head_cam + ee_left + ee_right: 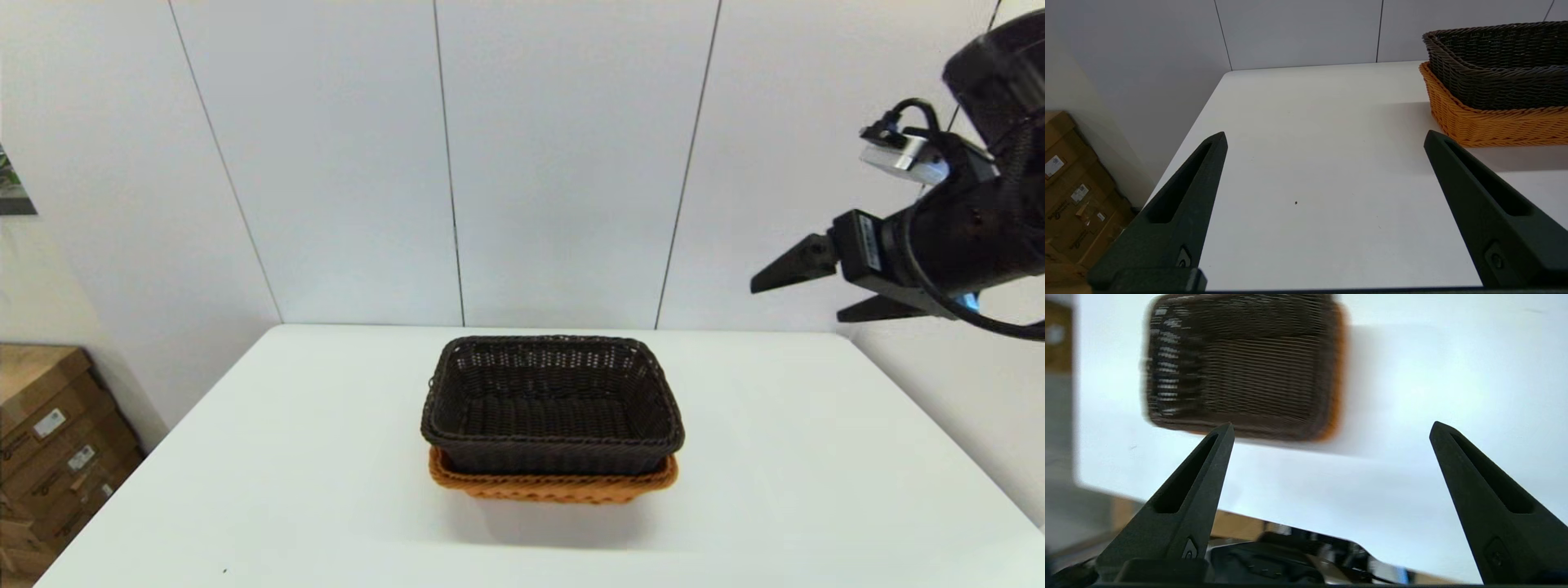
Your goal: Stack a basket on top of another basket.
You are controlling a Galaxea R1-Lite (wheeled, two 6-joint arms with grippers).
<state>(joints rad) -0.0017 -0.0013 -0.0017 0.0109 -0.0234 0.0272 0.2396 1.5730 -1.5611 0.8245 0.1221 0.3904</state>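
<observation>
While the dark basket sits nested in the orange one, both arms are clear of the pair.

Dark basket: the dark brown basket (552, 406) rests inside the orange-tan basket (553, 484), upright, its rolled rim standing above the braided rim below it.
Orange basket: only a strip of its wall and rim shows under the dark one in the head view; the left wrist view shows more of its flared side (1494, 124) under the dark weave (1498, 65).
Place: the stacked pair stands near the middle of the white table (816, 474), somewhat toward the far edge.
Right gripper: the right gripper (804, 292) is raised high in the air off the robot's right side, well apart from the baskets, its fingers spread wide and holding nothing.
Right wrist view: this gripper (1331, 430) looks down on the stack (1241, 367) from above; the baskets are blurred there, with an orange edge showing along one side.
Left gripper: the left gripper (1325, 139) is held back at the near side on the robot's left, out of the head view and well away from the baskets, fingers parted wide and empty.
Surroundings: cardboard boxes (49, 441) stand on the floor beside the table's left side, against the pale panelled wall (563, 163).
</observation>
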